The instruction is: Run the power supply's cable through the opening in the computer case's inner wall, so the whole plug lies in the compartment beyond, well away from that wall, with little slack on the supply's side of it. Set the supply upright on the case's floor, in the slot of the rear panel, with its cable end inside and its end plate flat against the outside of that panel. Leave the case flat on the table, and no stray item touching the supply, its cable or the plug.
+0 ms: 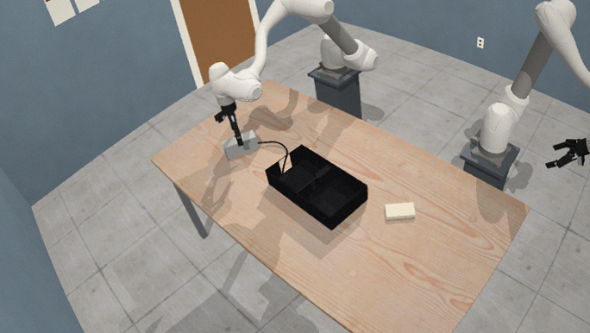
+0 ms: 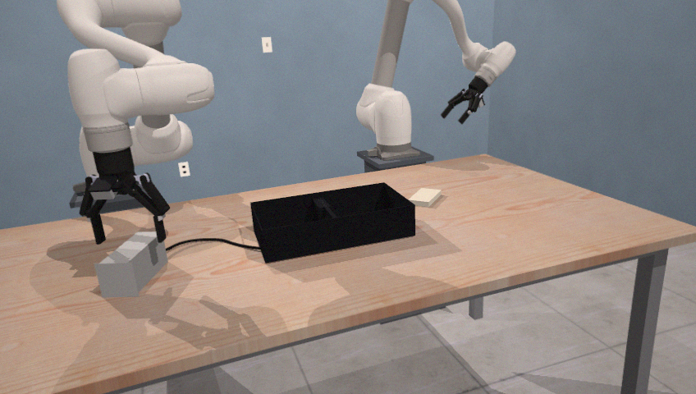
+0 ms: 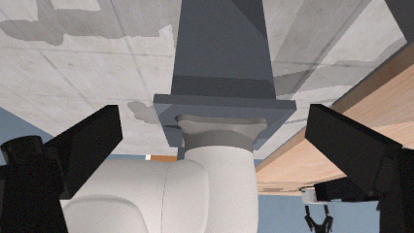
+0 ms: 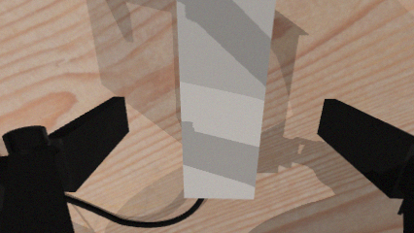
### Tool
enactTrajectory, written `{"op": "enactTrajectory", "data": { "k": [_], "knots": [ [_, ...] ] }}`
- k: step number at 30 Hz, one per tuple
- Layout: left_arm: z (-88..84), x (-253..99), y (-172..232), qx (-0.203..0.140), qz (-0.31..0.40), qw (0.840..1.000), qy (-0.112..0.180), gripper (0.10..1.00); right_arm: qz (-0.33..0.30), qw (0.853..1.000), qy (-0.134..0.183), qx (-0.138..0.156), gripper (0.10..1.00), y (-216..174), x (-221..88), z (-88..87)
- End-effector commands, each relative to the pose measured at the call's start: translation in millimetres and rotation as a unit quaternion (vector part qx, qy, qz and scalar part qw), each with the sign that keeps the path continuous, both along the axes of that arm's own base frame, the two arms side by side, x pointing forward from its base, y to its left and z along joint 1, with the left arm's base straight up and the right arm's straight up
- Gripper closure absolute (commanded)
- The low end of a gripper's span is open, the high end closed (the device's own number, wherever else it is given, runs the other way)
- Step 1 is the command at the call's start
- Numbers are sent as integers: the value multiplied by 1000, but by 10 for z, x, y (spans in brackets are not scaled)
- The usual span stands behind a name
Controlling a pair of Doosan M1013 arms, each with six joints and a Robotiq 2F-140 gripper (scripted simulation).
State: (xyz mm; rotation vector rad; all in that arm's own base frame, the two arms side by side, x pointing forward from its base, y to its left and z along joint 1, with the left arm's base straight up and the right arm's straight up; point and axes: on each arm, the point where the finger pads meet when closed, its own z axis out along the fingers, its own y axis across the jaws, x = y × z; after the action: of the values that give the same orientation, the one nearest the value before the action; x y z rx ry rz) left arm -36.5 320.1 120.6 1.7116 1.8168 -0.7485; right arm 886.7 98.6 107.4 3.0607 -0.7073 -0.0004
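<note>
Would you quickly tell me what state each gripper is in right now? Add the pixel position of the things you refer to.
Left gripper (image 1: 554, 155) (image 2: 453, 118) (image 3: 216, 118): open, holding nothing.
Right gripper (image 1: 240, 144) (image 2: 130, 237) (image 4: 224, 116): open above the power supply (image 1: 246, 146) (image 2: 119, 278) (image 4: 221, 114), not gripping it.

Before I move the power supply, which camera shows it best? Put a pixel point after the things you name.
The exterior view: it shows the power supply (image 1: 241, 147) (image 2: 127, 266) (image 4: 221, 114) standing on the table, top and sides, with its cable (image 1: 274, 141) (image 2: 204, 240) (image 4: 146, 224) leaving one end. The top view shows it small, partly covered by fingers; the right wrist view shows mainly its top. The left wrist view misses it.

Even light, overlapping table shadows, faint grain; the case's interior seems near-black.
</note>
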Motion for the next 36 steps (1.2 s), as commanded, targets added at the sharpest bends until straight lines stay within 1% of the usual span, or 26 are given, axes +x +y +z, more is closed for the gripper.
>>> {"op": "enactTrajectory", "data": {
  "k": [1, 10, 12, 18, 24, 33, 34, 36],
  "knots": [
    [3, -1, 3, 0, 0, 1000, 0, 98, 0, 1000, -1, 0, 98, 1, 4, -85],
    [3, -1, 3, 0, 0, 1000, 0, 98, 0, 1000, -1, 0, 98, 1, 4, -343],
    [3, -1, 3, 0, 0, 1000, 0, 98, 0, 1000, -1, 0, 98, 1, 4, -343],
    [3, -1, 3, 0, 0, 1000, 0, 98, 0, 1000, -1, 0, 98, 1, 5, -451],
    [3, -1, 3, 0, 0, 1000, 0, 98, 0, 1000, -1, 0, 98, 1, 4, -503],
    [3, -1, 3, 0, 0, 1000, 0, 98, 0, 1000, -1, 0, 98, 1, 4, -514],
    [3, -1, 3, 0, 0, 1000, 0, 98, 0, 1000, -1, 0, 999, 1, 4, -514],
    [3, -1, 3, 0, 0, 1000, 0, 98, 0, 1000, -1, 0, 999, 1, 4, -514]
  ]
}}
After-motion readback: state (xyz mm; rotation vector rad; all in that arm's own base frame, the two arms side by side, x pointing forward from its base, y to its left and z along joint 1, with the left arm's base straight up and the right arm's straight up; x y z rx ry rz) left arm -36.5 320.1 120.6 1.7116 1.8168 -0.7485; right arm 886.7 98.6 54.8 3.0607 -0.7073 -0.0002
